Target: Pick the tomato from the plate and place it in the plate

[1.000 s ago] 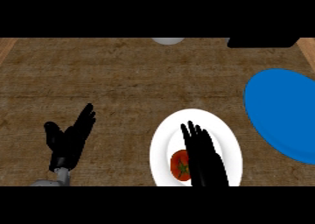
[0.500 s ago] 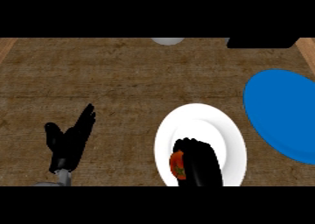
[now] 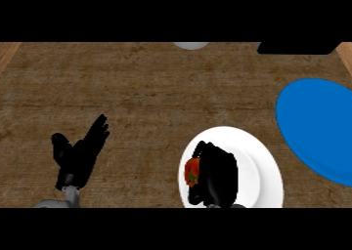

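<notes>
At the counter's (image 3: 143,93) near edge, the right hand (image 3: 216,173) curls its fingers round a red tomato (image 3: 192,169) on the white plate (image 3: 264,168). The left hand (image 3: 79,155) rests open to the left, fingers straight and slightly apart. A blue plate (image 3: 319,129) lies beyond at right. A pale round object (image 3: 189,45) and a black block (image 3: 294,47) sit at the far edge.

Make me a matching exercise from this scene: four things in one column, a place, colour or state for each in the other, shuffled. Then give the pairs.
1 tomato
2 blue plate
3 left hand
4 right hand

A open, at the lower left
B curled round the tomato
C at the counter's right side
D red, over the white plate

Pairs: 1-D, 2-C, 3-A, 4-B
</notes>
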Controlling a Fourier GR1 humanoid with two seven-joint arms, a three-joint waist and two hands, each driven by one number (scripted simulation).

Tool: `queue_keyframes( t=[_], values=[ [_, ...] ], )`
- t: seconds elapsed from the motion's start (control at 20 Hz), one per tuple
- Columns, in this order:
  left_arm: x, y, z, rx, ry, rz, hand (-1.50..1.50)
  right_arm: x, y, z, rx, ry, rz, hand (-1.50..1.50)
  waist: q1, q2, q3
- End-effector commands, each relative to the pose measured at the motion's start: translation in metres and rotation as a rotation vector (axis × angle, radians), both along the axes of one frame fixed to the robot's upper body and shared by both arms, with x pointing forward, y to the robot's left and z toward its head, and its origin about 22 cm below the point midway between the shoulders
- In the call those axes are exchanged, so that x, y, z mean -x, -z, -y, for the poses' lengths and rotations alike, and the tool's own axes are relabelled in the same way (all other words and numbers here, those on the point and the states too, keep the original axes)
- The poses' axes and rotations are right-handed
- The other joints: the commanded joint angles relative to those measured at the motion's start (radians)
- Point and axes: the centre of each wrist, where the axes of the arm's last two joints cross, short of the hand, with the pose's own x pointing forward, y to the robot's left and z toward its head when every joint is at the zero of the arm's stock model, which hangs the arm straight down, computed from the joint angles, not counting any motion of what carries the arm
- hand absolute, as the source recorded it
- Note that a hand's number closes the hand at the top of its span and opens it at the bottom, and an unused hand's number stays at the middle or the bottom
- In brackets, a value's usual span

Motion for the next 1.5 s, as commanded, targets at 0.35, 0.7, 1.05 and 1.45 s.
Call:
queue_keyframes(
  t=[0.35, 0.7, 1.05, 1.45],
  values=[
    [0.002, 0.007, -0.019, -0.002, -0.037, -0.069, 0.00, -0.028, -0.068, -0.020, -0.097, 0.232, 0.519, 1.50, -0.018, -0.001, -0.004],
    [0.017, 0.016, -0.005, 0.010, -0.017, -0.045, 0.00, -0.032, -0.084, 0.009, -0.223, 0.427, 0.674, 1.50, -0.024, -0.001, -0.003],
    [0.024, 0.016, -0.004, -0.004, -0.043, -0.043, 0.00, -0.043, -0.080, 0.066, -0.324, 0.549, 0.812, 1.50, -0.020, 0.003, -0.002],
    [0.018, 0.016, -0.003, 0.000, 0.003, -0.041, 0.00, -0.059, -0.032, 0.169, -0.156, 0.691, 0.909, 1.50, -0.015, 0.007, -0.002]
  ],
)
